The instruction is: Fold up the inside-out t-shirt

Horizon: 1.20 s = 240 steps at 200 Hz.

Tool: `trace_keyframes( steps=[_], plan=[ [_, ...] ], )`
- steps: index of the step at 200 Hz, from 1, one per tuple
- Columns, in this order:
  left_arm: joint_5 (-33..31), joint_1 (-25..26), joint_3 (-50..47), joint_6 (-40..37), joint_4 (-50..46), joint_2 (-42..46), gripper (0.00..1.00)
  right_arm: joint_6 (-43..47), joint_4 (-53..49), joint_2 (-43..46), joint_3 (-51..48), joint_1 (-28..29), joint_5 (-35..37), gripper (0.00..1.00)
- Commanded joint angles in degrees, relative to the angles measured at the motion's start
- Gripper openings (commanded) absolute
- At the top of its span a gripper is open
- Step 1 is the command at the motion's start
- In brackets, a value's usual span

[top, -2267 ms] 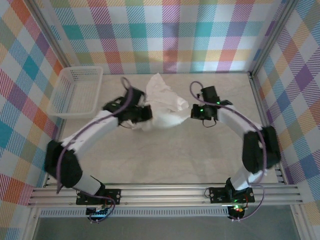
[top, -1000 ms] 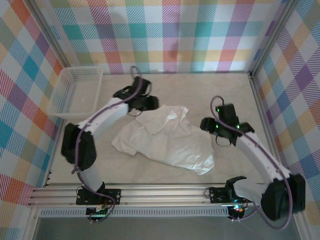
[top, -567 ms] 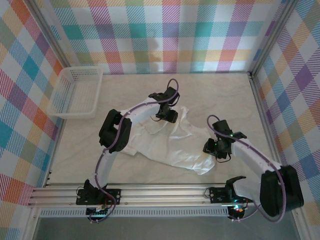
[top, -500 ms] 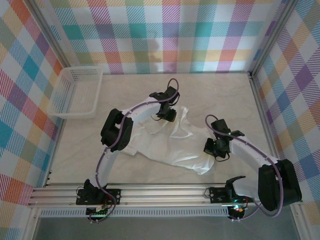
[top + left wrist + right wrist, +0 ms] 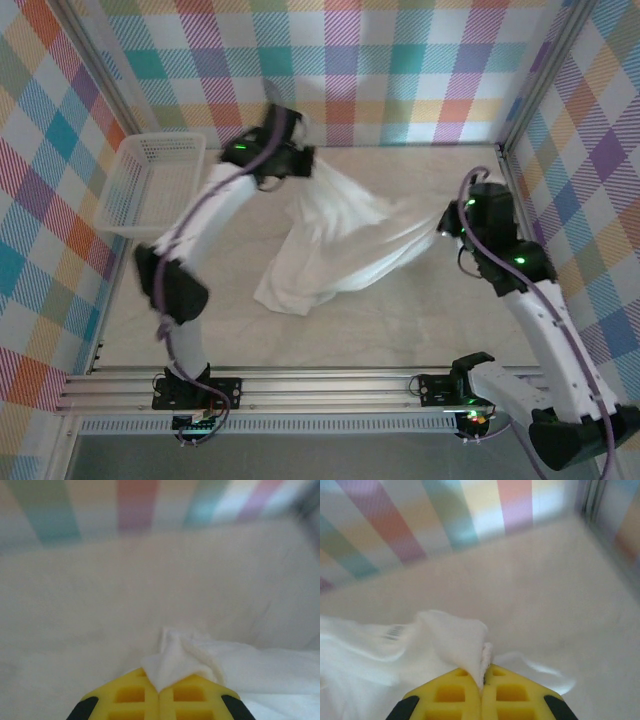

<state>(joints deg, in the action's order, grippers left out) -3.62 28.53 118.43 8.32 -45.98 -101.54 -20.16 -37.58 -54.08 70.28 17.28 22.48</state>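
Observation:
The inside-out t-shirt (image 5: 345, 240) is white and hangs stretched in the air between my two grippers, its lower edge trailing onto the table near the middle. My left gripper (image 5: 300, 162) is raised at the back left and shut on one pinched corner of the t-shirt (image 5: 180, 657); the yellow left gripper (image 5: 159, 687) has its jaws pressed together on the cloth. My right gripper (image 5: 447, 225) is raised at the right and shut on another fold of the t-shirt (image 5: 455, 635). In the right wrist view, cloth rises out of the right gripper (image 5: 482, 679).
A white mesh basket (image 5: 130, 200) stands at the back left of the table. Checked walls close in the back and both sides, with a metal rail (image 5: 330, 385) along the near edge. The beige tabletop (image 5: 400, 320) lies bare in front of the shirt.
Both grippers have closed on the shirt and lifted it off the table. The left went up toward the back left, the right up toward the right, pulling the cloth taut between them.

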Motion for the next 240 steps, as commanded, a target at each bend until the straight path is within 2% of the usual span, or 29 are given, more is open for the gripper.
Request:
trace_keyframes(
  steps=[1, 27, 59, 97, 127, 150, 162, 189, 219, 224, 231, 240],
  plan=[
    [-2.4, 0.7, 2.0, -0.5, 3.0, 15.0, 0.00, 11.6, 5.2, 2.7, 6.9, 0.0, 5.3, 0.00],
    [-2.2, 0.7, 0.5, -0.8, 7.5, 25.0, 0.00, 14.9, 7.2, 4.7, 14.6, 0.1, 1.7, 0.00],
    [0.3, 0.7, 0.8, 0.1, 9.8, 31.1, 0.00, 15.5, 7.9, 5.1, 24.1, 0.0, -3.9, 0.00],
    [2.7, 0.7, 1.9, 1.4, 9.5, 31.6, 0.00, 16.4, 8.9, 2.1, 33.0, 0.1, -7.3, 0.00],
    [-0.1, 0.7, 1.8, 0.6, 8.2, 28.4, 0.00, 16.8, 7.1, -4.6, 36.7, 0.0, -5.1, 0.00],
    [-4.9, 0.5, 1.8, -1.3, 8.1, 23.1, 0.00, 16.8, 8.2, -10.8, 35.8, 0.0, -2.3, 0.00],
    [-6.0, -1.5, 1.6, -0.8, 9.0, 19.1, 0.00, 18.0, 8.8, -15.3, 36.8, -0.3, -3.0, 0.00],
    [-2.7, -8.0, 2.8, 3.4, 11.3, 6.6, 0.00, 17.8, 10.0, -28.3, 39.1, -3.5, -6.6, 0.00],
    [1.9, -12.5, 8.9, 7.5, 11.2, -13.0, 0.00, 16.4, 10.5, -44.3, 41.5, -8.5, -9.2, 0.00],
    [2.8, -12.9, 10.8, 7.4, 11.3, -16.4, 0.08, 16.4, 10.6, -47.0, 42.4, -9.4, -9.9, 0.00],
    [3.6, -13.0, 14.0, 6.6, 11.1, -20.8, 0.20, 16.6, 10.1, -51.0, 44.5, -10.7, -11.4, 0.14],
    [3.7, -13.2, 18.8, 5.6, 9.9, -25.3, 0.33, 16.6, 6.2, -56.5, 50.3, -12.3, -14.9, 0.42]
  ],
)
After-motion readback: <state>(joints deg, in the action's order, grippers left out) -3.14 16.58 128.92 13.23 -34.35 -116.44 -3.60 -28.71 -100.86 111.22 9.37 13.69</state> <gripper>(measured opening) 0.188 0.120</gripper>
